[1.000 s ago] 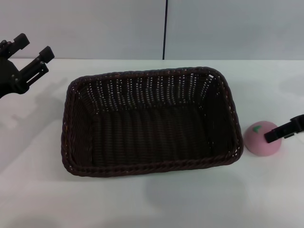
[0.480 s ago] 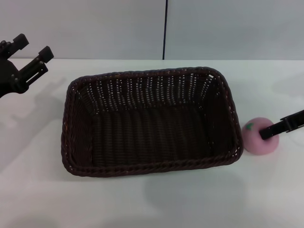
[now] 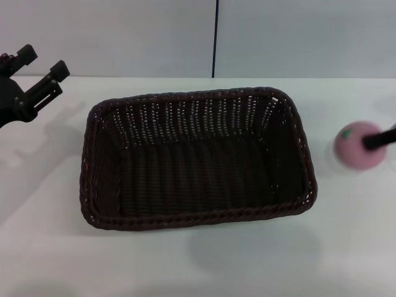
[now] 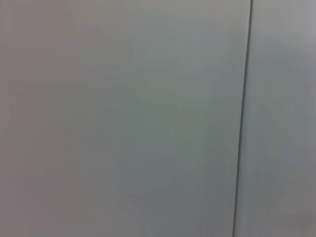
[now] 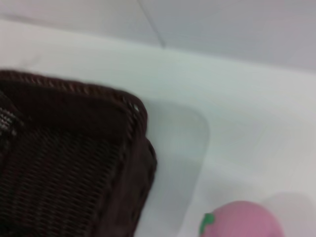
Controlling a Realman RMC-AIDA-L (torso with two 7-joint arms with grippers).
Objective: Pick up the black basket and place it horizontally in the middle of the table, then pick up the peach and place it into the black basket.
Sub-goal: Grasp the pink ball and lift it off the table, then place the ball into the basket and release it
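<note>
Pink peach [image 3: 357, 146] now up off the table [image 3: 185, 260], higher than a moment ago, pinched in the right gripper [image 3: 378, 138] beside the black basket [image 3: 197, 159]. Nothing inside. Left gripper [image 3: 42, 69] spread wide, off at the far left.

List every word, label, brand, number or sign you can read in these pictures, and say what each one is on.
None can be read in any view.
The black basket is plain weave with no tag in sight.
The peach bears only a small green leaf mark, not writing.
The table is unmarked white.
The left pincer and right pincer show no lettering.
</note>
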